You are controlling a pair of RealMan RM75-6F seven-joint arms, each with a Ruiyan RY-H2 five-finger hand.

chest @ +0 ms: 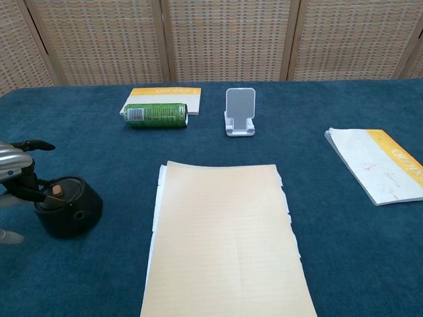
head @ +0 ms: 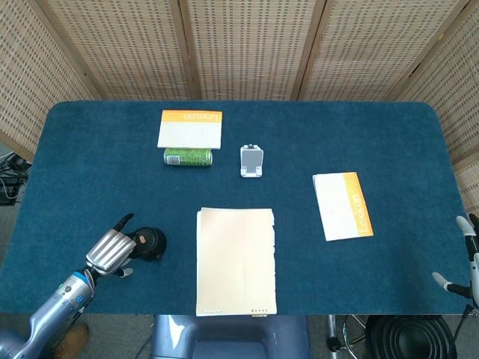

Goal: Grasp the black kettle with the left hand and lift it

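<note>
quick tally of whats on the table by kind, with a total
black kettle: 1
green can, on its side: 1
orange-and-white booklets: 2
cream paper pad: 1
white phone stand: 1
Total: 6

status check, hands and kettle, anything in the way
Left hand at the black kettle, grip unclear. Kettle on the table. Right hand at the table's right edge, open, holding nothing. Nothing blocking.
</note>
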